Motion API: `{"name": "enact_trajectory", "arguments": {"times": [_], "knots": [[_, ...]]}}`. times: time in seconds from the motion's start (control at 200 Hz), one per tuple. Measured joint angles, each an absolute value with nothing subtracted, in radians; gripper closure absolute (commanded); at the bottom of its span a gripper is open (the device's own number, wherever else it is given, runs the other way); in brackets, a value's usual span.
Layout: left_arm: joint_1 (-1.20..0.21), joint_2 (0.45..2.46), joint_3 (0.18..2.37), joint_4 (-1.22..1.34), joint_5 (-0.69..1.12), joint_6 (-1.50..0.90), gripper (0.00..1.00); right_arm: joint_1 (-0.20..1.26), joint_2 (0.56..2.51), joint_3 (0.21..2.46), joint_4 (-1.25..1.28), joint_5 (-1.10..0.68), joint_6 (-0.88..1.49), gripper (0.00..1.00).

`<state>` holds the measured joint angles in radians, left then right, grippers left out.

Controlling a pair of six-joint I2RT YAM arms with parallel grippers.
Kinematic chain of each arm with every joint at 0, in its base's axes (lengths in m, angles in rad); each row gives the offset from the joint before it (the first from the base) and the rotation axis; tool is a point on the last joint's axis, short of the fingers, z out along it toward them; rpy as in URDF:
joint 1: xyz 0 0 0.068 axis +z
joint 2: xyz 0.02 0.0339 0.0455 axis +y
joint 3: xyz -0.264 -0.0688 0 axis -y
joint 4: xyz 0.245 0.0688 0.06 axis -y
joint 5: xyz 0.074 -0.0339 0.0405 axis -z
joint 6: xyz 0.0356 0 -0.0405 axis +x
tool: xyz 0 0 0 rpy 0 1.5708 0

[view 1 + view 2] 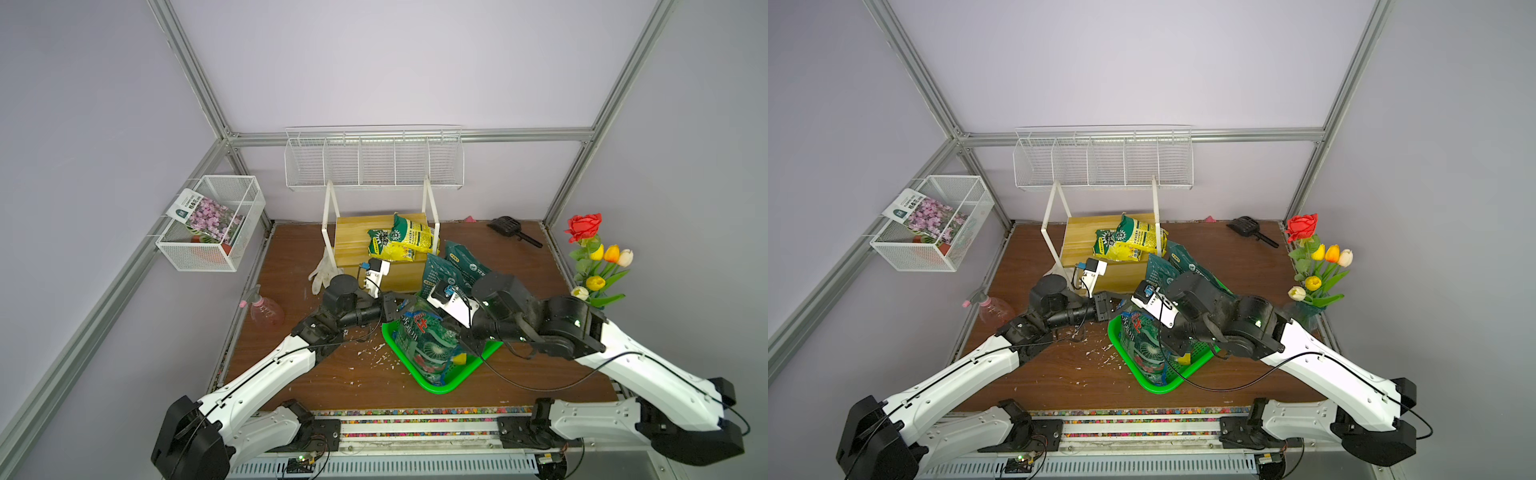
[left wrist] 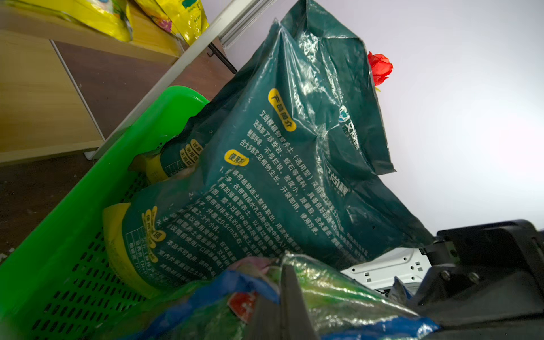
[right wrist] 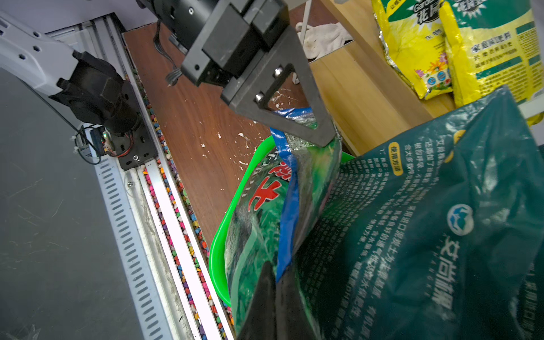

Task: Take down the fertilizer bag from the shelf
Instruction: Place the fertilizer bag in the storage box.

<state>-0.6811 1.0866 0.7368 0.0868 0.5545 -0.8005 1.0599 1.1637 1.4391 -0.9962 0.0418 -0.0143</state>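
**A:** What carries it all?

**B:** The surface (image 1: 519, 270). The shelf (image 1: 353, 232) stands at its back, with a basket (image 1: 440, 388) in front.

**A:** And in the basket?

**B:** Two teal bags (image 1: 438, 272) lean on each other, and the green bag (image 1: 428, 345) stands before them.

**A:** The fertilizer?

**B:** The yellow bags (image 1: 403, 241), I judge. They lie overlapped on the shelf's upper board, and nothing touches them.

**A:** The arms?

**B:** Busy elsewhere. The left gripper (image 3: 322, 139) is pinched tight on one top corner of the green bag. The right gripper (image 3: 273, 276) pinches the other end of that edge, probably to keep the floppy bag upright. Both must release before reaching for the shelf.
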Motion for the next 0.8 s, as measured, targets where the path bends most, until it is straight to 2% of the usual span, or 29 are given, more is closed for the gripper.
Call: {"name": "enact_trajectory", "arguments": {"times": [0.355, 0.64, 0.69, 0.765, 0.8], "knots": [[-0.673, 1.024, 0.633, -0.031, 0.472, -0.79, 1.0, 1.065, 1.245, 1.312, -0.903, -0.083, 0.017, 1.0], [-0.668, 0.995, 0.602, -0.081, 0.424, -0.79, 1.0, 1.067, 1.273, 1.256, -0.821, -0.111, 0.035, 1.0], [-0.667, 0.995, 0.602, -0.087, 0.415, -0.788, 0.86, 1.068, 1.283, 1.256, -0.813, -0.118, 0.037, 1.0], [-0.665, 0.993, 0.603, -0.097, 0.395, -0.777, 0.53, 1.068, 1.294, 1.256, -0.808, -0.13, 0.04, 0.84], [-0.659, 0.991, 0.606, -0.107, 0.381, -0.775, 0.43, 1.068, 1.295, 1.256, -0.807, -0.134, 0.04, 0.78]]}}
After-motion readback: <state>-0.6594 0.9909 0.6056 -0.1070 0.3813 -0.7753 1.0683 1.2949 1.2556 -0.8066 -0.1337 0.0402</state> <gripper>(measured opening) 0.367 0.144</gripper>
